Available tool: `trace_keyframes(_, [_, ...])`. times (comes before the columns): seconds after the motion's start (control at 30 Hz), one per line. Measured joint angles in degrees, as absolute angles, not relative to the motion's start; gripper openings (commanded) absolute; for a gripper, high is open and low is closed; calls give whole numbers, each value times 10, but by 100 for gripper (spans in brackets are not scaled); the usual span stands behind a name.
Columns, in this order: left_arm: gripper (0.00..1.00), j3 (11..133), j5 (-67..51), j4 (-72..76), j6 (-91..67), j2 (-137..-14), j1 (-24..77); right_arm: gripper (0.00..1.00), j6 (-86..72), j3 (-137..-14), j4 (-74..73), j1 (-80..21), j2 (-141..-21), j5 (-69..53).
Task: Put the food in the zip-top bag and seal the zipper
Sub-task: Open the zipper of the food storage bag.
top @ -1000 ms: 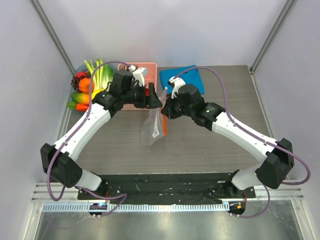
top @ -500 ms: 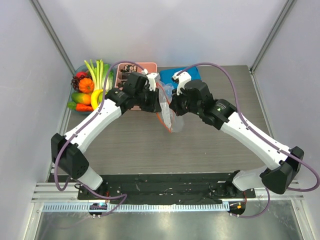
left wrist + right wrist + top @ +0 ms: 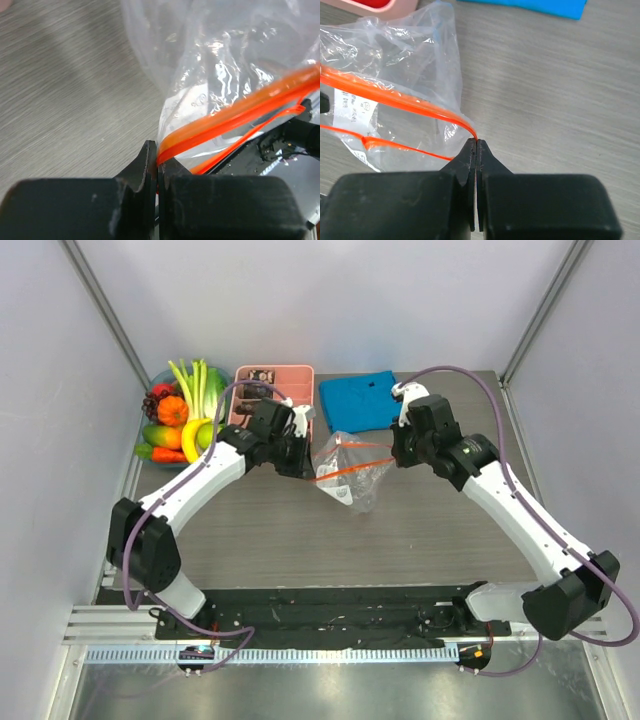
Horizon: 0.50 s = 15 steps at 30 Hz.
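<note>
Your left gripper (image 3: 156, 159) is pinched tight on one end of the narrow orange-red zipper strip (image 3: 352, 467). Your right gripper (image 3: 476, 146) is clamped on the other end. The clear crinkly zip-top plastic bag (image 3: 350, 488) is stretched between them over the grey wood-grain table (image 3: 430, 535), near the pink compartment tray (image 3: 273, 375) and the folded blue cloth (image 3: 358, 400).

The pile of colourful plastic toy fruits and vegetables (image 3: 178, 420) sits at the far left corner, well apart from the bag, and none of it looks bagged. You're at the bag-presenting step. Next, I judge, you need to keep the two lips parted. Then free one gripper to fetch food without letting the mouth collapse.
</note>
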<state>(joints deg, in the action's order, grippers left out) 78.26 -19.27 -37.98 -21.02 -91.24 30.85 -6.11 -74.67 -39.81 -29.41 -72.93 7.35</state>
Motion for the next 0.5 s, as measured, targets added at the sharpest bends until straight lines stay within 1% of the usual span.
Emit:
trace_keyframes(0.03, [9, 783, -198, -375, -210, -916, 310, 1, -64, -745, -401, -282, -734, 63])
trace_keyframes(0.07, [15, 783, -207, -373, -208, -920, 310, 1, -66, -743, -404, -270, -738, 47])
trace_keyframes(0.1, [25, 785, -212, -375, -206, -924, 308, 1, -68, -741, -408, -265, -740, 34])
trace_keyframes(0.17, [39, 794, -224, -380, -199, -935, 302, 1, -74, -741, -408, -258, -740, 5])
trace_keyframes(0.2, [53, 800, -232, -382, -194, -940, 299, 1, -77, -741, -406, -257, -740, -11])
trace_keyframes(0.27, [64, 814, -243, -386, -186, -941, 294, 1, -83, -741, -400, -256, -740, -35])
trace_keyframes(0.3, [73, 821, -248, -386, -182, -940, 292, 1, -88, -741, -397, -256, -741, -47])
trace_keyframes(0.37, [80, 839, -256, -387, -175, -933, 283, 1, -97, -741, -388, -256, -745, -66])
trace_keyframes(0.4, [91, 846, -258, -389, -173, -930, 279, 1, -101, -741, -386, -256, -747, -70])
trace_keyframes(0.43, [100, 858, -265, -395, -173, -926, 269, 1, -107, -745, -389, -256, -751, -74])
trace_keyframes(0.5, [100, 881, -288, -402, -171, -920, 234, 1, -116, -756, -396, -256, -759, -74])
